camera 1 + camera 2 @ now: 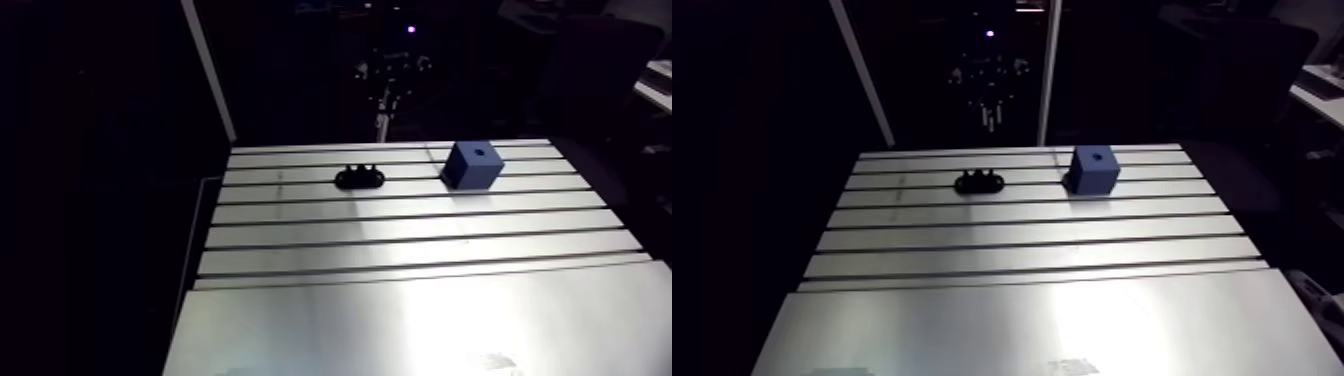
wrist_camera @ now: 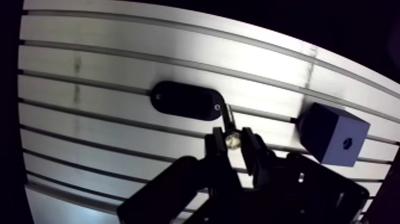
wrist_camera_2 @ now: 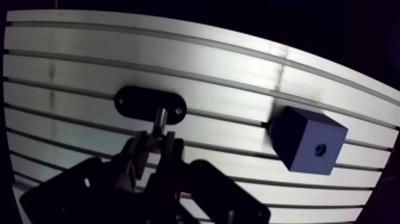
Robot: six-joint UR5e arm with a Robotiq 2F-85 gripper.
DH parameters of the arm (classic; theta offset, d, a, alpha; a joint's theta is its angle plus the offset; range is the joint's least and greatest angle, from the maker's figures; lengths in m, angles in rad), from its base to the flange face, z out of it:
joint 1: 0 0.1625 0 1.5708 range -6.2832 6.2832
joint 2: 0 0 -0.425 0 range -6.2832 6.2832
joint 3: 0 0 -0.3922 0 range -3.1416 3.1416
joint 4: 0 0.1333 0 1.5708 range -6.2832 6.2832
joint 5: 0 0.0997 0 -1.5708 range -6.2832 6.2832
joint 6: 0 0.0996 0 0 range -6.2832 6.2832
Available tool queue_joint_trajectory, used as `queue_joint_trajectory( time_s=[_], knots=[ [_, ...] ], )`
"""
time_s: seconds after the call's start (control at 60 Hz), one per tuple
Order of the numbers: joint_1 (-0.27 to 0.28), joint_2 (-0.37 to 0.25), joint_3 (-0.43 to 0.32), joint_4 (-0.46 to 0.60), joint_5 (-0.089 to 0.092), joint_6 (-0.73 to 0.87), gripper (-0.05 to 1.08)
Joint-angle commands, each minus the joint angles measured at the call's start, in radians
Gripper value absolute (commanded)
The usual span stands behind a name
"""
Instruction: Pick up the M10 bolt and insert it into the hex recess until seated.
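Note:
In the wrist view my gripper [image 2: 233, 142] is shut on the M10 bolt [image 2: 231, 136]. The bolt's metal shank sticks out ahead of the fingertips [image 3: 140, 150], held above the table. Just ahead of the bolt's tip lies a black oval holder [image 2: 183, 100] with small holes at its ends. The blue block [image 2: 333, 132] stands off to one side of the gripper, and the small hex recess [image 3: 320, 148] shows in its face. In the arm view the holder [image 1: 360, 178] and the block [image 1: 472, 165] sit near the table's far edge, with the gripper dim above them.
The slotted aluminium table [image 1: 400, 300] runs wide toward the near side, with long grooves across it. A slanted frame post [image 1: 208, 70] rises at the far left corner. Beyond the table's edges it is mostly dark.

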Motion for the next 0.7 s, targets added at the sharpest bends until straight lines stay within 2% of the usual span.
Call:
queue_joint_trajectory(
  time_s=[0.017, 0.117, 0.15, 0.233, 0.317, 0.5, 0.617, 0.65, 0.7],
  knots=[
    [-0.058, -0.017, -0.075, 0.147, -0.004, -0.2, 0.8],
    [-0.087, -0.021, -0.117, 0.19, -0.005, -0.283, 0.8],
    [-0.1, -0.021, -0.152, 0.226, -0.008, -0.324, 0.8],
    [-0.119, -0.018, -0.186, 0.266, -0.01, -0.359, 0.8],
    [-0.161, -0.005, -0.24, 0.326, -0.007, -0.386, 0.8],
    [-0.196, 0.049, -0.333, 0.437, -0.012, -0.365, 0.8],
    [-0.211, 0.051, -0.348, 0.452, -0.017, -0.302, 0.8],
    [-0.212, 0.051, -0.35, 0.454, -0.021, -0.28, 0.8],
    [-0.213, 0.054, -0.35, 0.455, -0.037, -0.251, 0.8]
  ],
)
